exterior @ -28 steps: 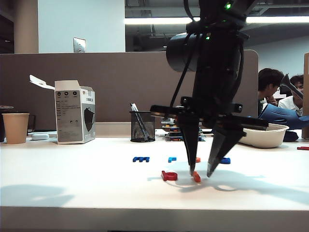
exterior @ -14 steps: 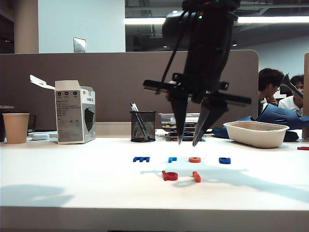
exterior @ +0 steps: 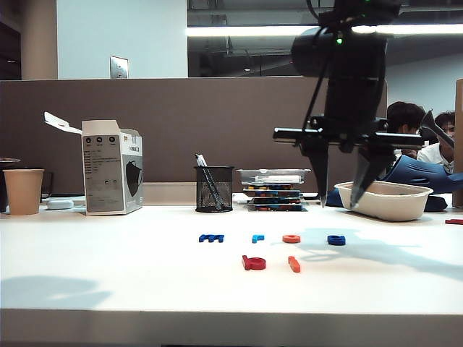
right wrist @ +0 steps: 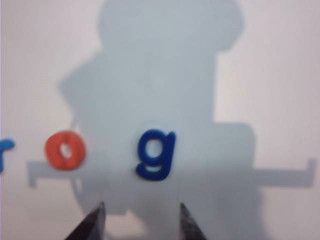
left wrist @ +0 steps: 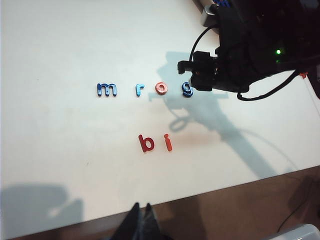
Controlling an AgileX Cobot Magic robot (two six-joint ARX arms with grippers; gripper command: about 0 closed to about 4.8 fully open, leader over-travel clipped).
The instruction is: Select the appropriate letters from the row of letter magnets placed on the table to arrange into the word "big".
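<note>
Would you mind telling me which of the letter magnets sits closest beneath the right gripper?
The dark blue g, last in the back row beside the orange o. The right gripper hangs open above it; the other letters lie farther off.

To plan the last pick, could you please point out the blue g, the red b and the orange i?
blue g [right wrist: 156, 154]: right wrist view, its bowl.
red b [left wrist: 146, 143]: left wrist view, its bowl.
orange i [left wrist: 168, 143]: left wrist view, its stem.

An open-plan office — a brown fabric desk partition [exterior: 181, 130] backs the wide white desk [exterior: 108, 275], a black mesh pen holder [exterior: 214, 189] stands there, and seated colleagues [exterior: 403, 126] work under fluorescent ceiling strip lights [exterior: 239, 31].
</note>
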